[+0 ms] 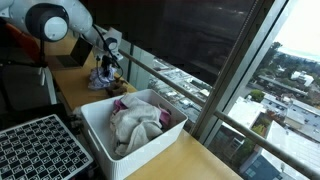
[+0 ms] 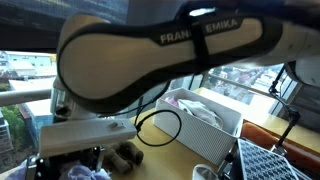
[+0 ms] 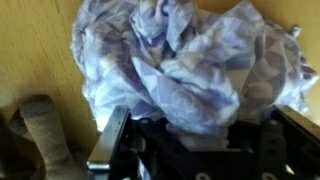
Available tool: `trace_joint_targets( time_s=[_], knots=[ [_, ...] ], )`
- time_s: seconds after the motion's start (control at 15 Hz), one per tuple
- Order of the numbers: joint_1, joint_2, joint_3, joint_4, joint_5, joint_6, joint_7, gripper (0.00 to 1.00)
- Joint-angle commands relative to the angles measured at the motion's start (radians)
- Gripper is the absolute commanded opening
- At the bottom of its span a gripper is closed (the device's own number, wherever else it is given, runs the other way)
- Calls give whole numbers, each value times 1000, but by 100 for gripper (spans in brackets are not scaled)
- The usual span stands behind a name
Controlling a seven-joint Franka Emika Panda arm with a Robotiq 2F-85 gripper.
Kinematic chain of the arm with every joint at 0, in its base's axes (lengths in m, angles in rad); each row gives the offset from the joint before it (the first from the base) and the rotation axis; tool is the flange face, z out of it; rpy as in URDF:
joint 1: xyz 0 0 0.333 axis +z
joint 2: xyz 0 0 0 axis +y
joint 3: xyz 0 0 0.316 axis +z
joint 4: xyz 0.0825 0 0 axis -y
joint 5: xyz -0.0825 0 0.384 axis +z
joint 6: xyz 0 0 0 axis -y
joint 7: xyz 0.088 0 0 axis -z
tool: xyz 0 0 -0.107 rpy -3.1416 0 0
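Over the far end of the wooden table point(image 1: 185, 160), beside the window, I had the Panda arm point(image 2: 170, 60) reaching low, well apart from the white bin point(image 1: 100, 135) of laundry. The step in hand, as I judged it, was taking hold of the crumpled blue-and-white patterned cloth point(image 3: 190, 60), which lay on the tabletop. The gripper point(image 3: 200, 130) stood shut, its fingers pinching the heap. The grip had a fold between the pads, clear of what looked like a grey-brown sock point(image 3: 42, 130) just beside the heap. Only "FRANKA EMIKA" on the arm was readable.
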Motion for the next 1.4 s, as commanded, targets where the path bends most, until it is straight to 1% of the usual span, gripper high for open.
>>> trace_joint_targets(
  time_s=[0.0, 0.33, 0.6, 0.8, 1.0, 1.2, 1.33],
  knots=[
    [-23, -217, -20, -214, -7, 90, 45, 0],
    [-55, -435, -73, -437, -8, 222, 126, 0],
    [-63, -594, -138, -633, -15, 304, 223, 0],
    [-81, -706, -168, -780, -34, 364, 311, 0],
    [-96, -828, -196, -937, -79, 423, 415, 0],
    [-126, -968, -217, -1100, -167, 468, 541, 0],
    [-161, -1069, -220, -1212, -242, 477, 624, 0]
  ],
)
